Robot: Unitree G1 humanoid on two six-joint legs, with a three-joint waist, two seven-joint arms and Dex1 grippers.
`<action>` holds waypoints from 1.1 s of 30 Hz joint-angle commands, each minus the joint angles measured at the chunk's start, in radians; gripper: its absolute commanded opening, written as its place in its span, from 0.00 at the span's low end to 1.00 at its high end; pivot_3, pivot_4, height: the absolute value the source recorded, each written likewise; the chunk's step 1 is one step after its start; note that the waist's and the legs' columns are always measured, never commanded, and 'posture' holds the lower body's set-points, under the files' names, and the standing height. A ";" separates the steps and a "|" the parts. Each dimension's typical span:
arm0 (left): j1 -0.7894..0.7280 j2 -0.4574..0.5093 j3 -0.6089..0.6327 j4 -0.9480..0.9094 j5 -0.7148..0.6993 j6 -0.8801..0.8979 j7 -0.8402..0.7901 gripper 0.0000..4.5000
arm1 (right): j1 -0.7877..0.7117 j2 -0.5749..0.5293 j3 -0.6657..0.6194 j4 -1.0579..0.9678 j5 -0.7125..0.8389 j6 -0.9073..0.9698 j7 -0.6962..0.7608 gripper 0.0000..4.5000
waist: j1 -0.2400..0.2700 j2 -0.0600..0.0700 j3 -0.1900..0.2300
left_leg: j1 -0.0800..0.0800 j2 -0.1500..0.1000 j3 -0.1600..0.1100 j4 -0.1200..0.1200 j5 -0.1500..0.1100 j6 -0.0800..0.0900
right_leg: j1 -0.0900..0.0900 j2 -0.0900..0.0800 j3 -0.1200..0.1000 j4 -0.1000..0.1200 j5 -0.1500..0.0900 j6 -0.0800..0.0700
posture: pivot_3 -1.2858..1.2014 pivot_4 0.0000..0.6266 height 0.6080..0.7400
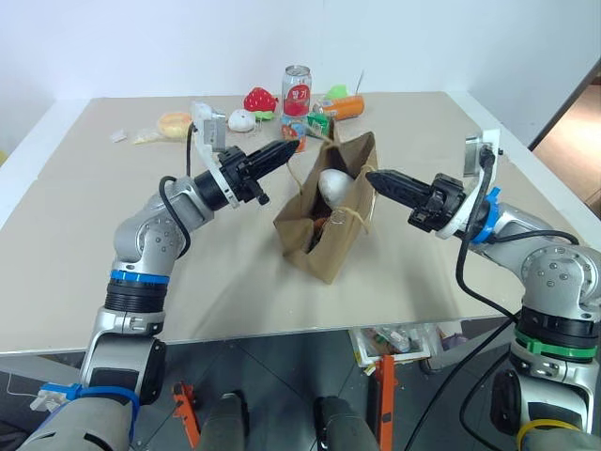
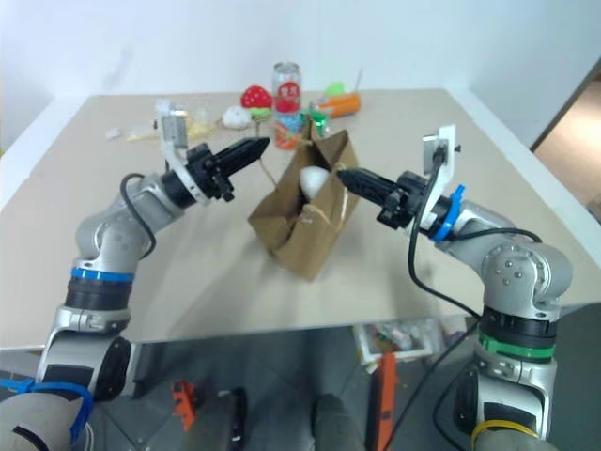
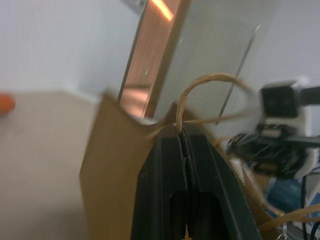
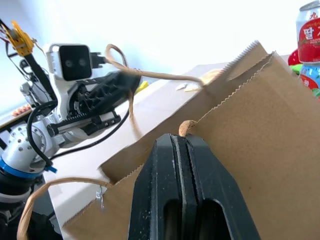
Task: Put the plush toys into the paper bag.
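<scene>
Above table, both fingers pairs pinched on paper bag (image 1: pixel 324 221) handles.

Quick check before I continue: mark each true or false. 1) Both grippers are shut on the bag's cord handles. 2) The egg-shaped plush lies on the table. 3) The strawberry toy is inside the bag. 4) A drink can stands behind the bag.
1) True: the left gripper and the right gripper each pinch a handle of the paper bag.
2) False: the egg-shaped plush sits inside the bag.
3) False: the strawberry toy lies on the table.
4) True: the drink can.
</scene>
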 commanded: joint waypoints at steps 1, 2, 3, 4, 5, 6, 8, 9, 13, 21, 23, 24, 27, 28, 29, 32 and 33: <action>-0.034 -0.008 0.036 0.005 0.014 0.033 0.047 0.00 | -0.005 -0.009 0.023 -0.007 -0.041 -0.012 -0.049 0.01 | 0.000 0.000 0.000 | 0.000 0.000 0.000 0.000 0.000 0.000 | 0.000 0.000 0.000 0.000 0.000 0.000 | 0.52 0.24 1.00; -0.045 -0.014 0.043 0.015 0.019 0.035 0.060 0.00 | -0.021 -0.009 0.025 0.028 -0.065 -0.019 -0.074 0.01 | 0.000 0.000 0.000 | 0.000 0.000 0.000 0.000 0.000 0.000 | 0.000 0.000 0.000 0.000 0.000 0.000 | 0.52 0.24 1.00; -0.052 -0.018 0.047 0.020 0.023 0.037 0.067 0.00 | -0.035 -0.010 0.025 0.056 -0.082 -0.023 -0.096 0.01 | 0.000 0.000 0.000 | 0.000 0.000 0.000 0.000 0.000 0.000 | 0.000 0.000 0.000 0.000 0.000 0.000 | 0.52 0.24 1.00; -0.055 -0.022 0.049 0.018 0.022 0.039 0.068 0.00 | -0.051 -0.011 0.018 0.085 -0.094 -0.030 -0.112 0.01 | 0.000 0.000 0.000 | 0.000 0.000 0.000 0.000 0.000 0.000 | 0.000 0.000 0.000 0.000 0.000 0.000 | 0.52 0.24 1.00; -0.056 -0.025 0.051 0.014 0.018 0.042 0.071 0.00 | -0.065 -0.013 0.009 0.107 -0.100 -0.036 -0.124 0.01 | 0.000 0.000 0.000 | 0.000 0.000 0.000 0.000 0.000 0.000 | 0.000 0.000 0.000 0.000 0.000 0.000 | 0.52 0.24 1.00; -0.056 -0.027 0.053 0.010 0.018 0.044 0.073 0.00 | -0.074 -0.015 0.003 0.121 -0.106 -0.041 -0.132 0.01 | 0.000 0.000 0.000 | 0.000 0.000 0.000 0.000 0.000 0.000 | 0.000 0.000 0.000 0.000 0.000 0.000 | 0.52 0.24 1.00; -0.054 -0.032 0.056 0.000 0.021 0.045 0.074 0.06 | -0.087 -0.027 -0.007 0.142 -0.117 -0.047 -0.134 0.00 | 0.001 0.000 0.000 | 0.000 0.000 0.001 0.000 0.000 0.000 | -0.001 0.000 0.000 0.000 0.000 -0.001 | 0.52 0.24 1.00; -0.054 -0.032 0.058 -0.002 0.020 0.046 0.075 0.10 | -0.090 -0.034 -0.010 0.148 -0.120 -0.048 -0.131 0.00 | 0.000 0.000 0.000 | 0.000 0.000 0.001 0.000 0.000 0.000 | -0.001 0.000 0.000 0.000 0.000 -0.001 | 0.52 0.24 1.00; -0.055 -0.044 0.084 -0.007 -0.001 0.047 0.065 0.40 | -0.092 -0.052 -0.011 0.168 -0.125 -0.052 -0.117 0.17 | 0.001 0.000 0.000 | -0.001 0.000 0.001 -0.002 0.000 0.000 | -0.002 0.000 0.001 0.000 0.000 0.000 | 0.52 0.24 1.00; -0.051 -0.048 0.125 -0.036 -0.054 0.074 0.009 1.00 | -0.094 -0.084 -0.027 0.171 -0.100 -0.038 -0.082 0.82 | 0.000 0.000 0.000 | -0.001 0.000 0.001 -0.002 0.000 0.000 | -0.002 0.000 0.001 0.000 -0.001 0.000 | 0.52 0.24 1.00; -0.034 -0.040 0.133 -0.058 -0.085 0.095 -0.027 1.00 | -0.103 -0.084 -0.051 0.176 -0.083 -0.037 -0.083 0.82 | 0.000 0.000 0.000 | -0.001 0.000 0.001 -0.001 0.000 0.000 | -0.002 0.000 0.001 0.000 0.000 0.000 | 0.52 0.24 1.00; -0.021 -0.034 0.135 -0.073 -0.095 0.100 -0.050 1.00 | -0.107 -0.080 -0.069 0.173 -0.064 -0.038 -0.082 0.82 | 0.000 0.000 0.000 | -0.001 0.000 0.001 -0.001 0.000 0.000 | -0.002 0.000 0.001 0.000 0.000 0.000 | 0.52 0.24 1.00; 0.011 -0.011 0.126 -0.106 -0.108 0.119 -0.111 1.00 | -0.112 -0.069 -0.115 0.160 -0.019 -0.057 -0.074 0.82 | 0.000 0.000 0.000 | -0.001 0.000 0.001 -0.002 0.000 0.000 | -0.002 0.000 0.001 0.000 0.000 0.000 | 0.52 0.24 1.00; 0.027 -0.002 0.119 -0.115 -0.105 0.121 -0.133 1.00 | -0.113 -0.059 -0.137 0.151 0.000 -0.069 -0.073 0.82 | 0.000 0.000 0.000 | -0.001 0.000 0.001 -0.002 0.000 0.000 | -0.002 0.000 0.001 0.000 0.000 0.000 | 0.52 0.24 1.00; 0.036 0.004 0.113 -0.118 -0.103 0.121 -0.146 1.00 | -0.115 -0.051 -0.154 0.148 0.017 -0.072 -0.075 0.82 | 0.000 0.000 0.000 | -0.001 0.000 0.001 -0.002 0.000 0.000 | -0.002 0.000 0.001 0.000 0.000 0.000 | 0.52 0.24 1.00; 0.085 0.026 0.077 -0.146 -0.070 0.108 -0.197 1.00 | -0.114 -0.034 -0.195 0.131 0.068 -0.080 -0.088 0.82 | 0.000 0.000 0.000 | -0.001 0.000 0.001 -0.002 0.000 0.000 | -0.002 0.001 0.001 0.000 -0.001 0.000 | 0.52 0.24 1.00; 0.097 0.033 0.066 -0.150 -0.055 0.097 -0.213 1.00 | -0.118 -0.028 -0.209 0.129 0.087 -0.082 -0.095 0.82 | 0.000 0.000 0.000 | -0.001 0.000 0.001 -0.002 0.000 0.000 | -0.002 0.001 0.001 0.000 0.000 0.000 | 0.52 0.24 1.00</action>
